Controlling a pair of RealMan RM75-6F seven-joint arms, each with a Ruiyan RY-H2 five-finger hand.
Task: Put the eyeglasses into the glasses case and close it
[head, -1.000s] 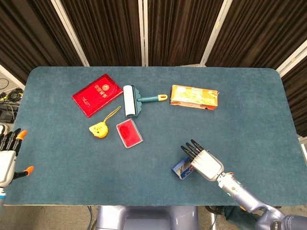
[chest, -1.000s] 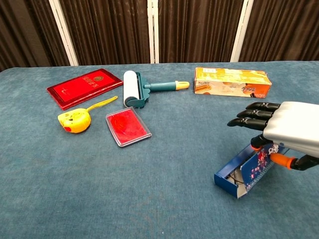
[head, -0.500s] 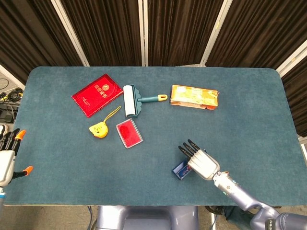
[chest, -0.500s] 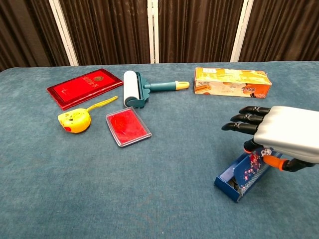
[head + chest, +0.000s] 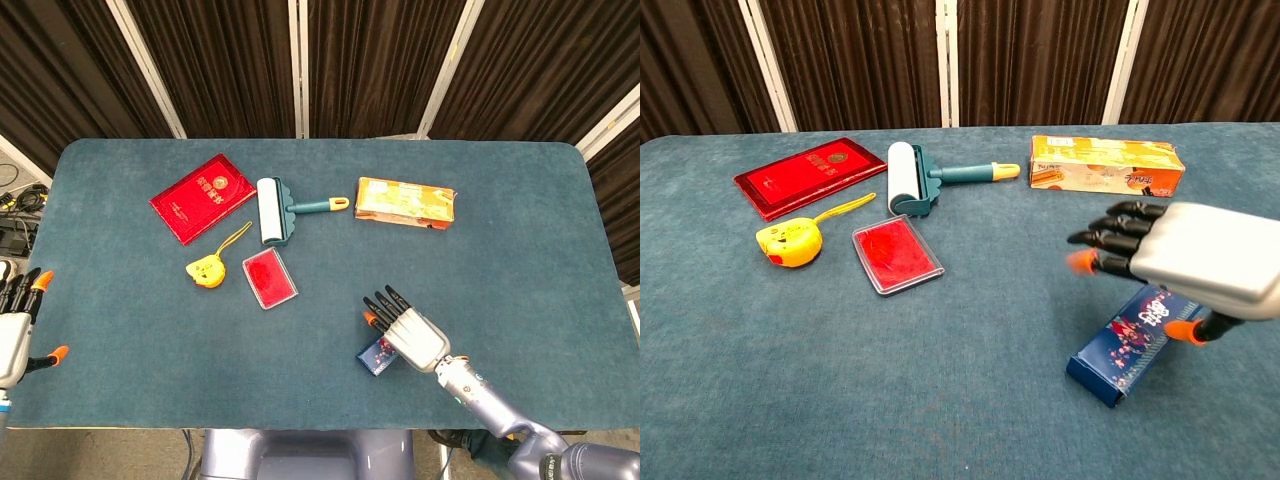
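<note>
Right hand (image 5: 1200,262) moves open just above glasses case (image 5: 1127,343) near table's (image 5: 560,250) front edge.

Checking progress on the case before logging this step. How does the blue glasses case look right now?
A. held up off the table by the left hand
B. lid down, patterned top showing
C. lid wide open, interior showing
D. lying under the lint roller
B: in the chest view the glasses case shows its patterned lid facing up, no interior visible, with the right hand over it.
</note>
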